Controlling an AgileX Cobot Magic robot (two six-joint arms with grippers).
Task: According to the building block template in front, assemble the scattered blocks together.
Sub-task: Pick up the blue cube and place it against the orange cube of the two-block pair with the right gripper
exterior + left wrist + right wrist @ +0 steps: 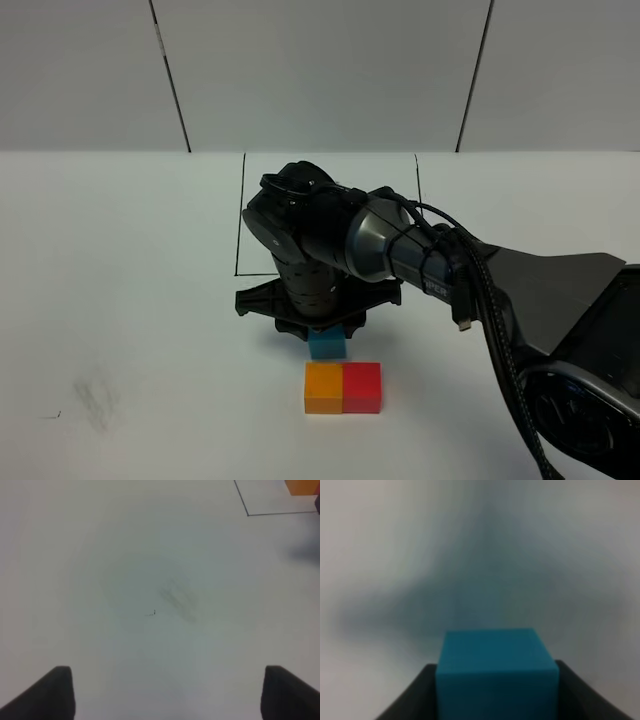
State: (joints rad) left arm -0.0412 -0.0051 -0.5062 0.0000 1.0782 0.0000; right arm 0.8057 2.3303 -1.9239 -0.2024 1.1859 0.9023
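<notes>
While no writing reads clearly, right gripper clamps blue cube.

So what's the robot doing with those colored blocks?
The right hand is closed on the blue block, holding it just behind the orange block. The orange and red block already sit side by side, touching. The left hand is open over bare table, holding nothing.

Even, diffuse overhead light, no glare. Soft shadow under the right arm. Exterior view sharp; right wrist view heavily blurred behind the blue cube; left wrist view soft.
</notes>
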